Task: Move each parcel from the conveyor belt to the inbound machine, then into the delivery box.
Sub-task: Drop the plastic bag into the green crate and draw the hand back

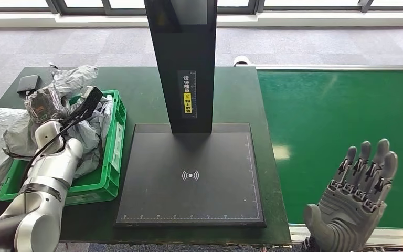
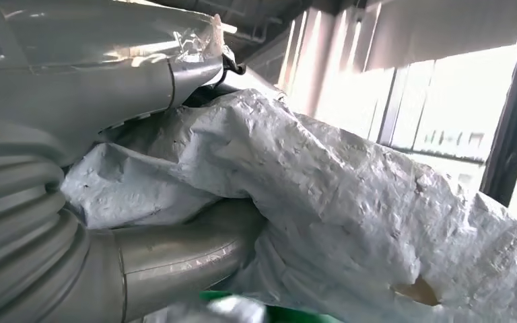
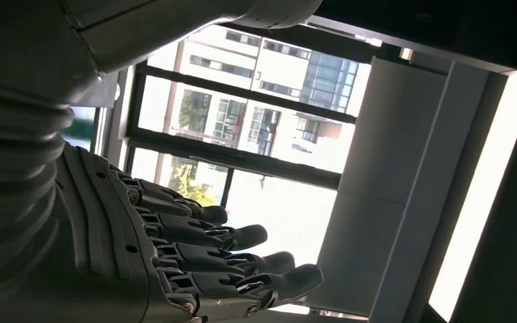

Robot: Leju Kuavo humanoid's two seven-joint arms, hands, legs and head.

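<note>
Left hand grips your grey poly-bag parcel above the green crate; right hand hovers with fingers spread. Expect it light, floppy, slippery: bunch the middle, not a corner.

Crinkled grey plastic parcel, glossy green plastic crate, matt black scanner plate.

Left hand grips; right hand spread.

silver arms, grey hand with dark fingers
</note>
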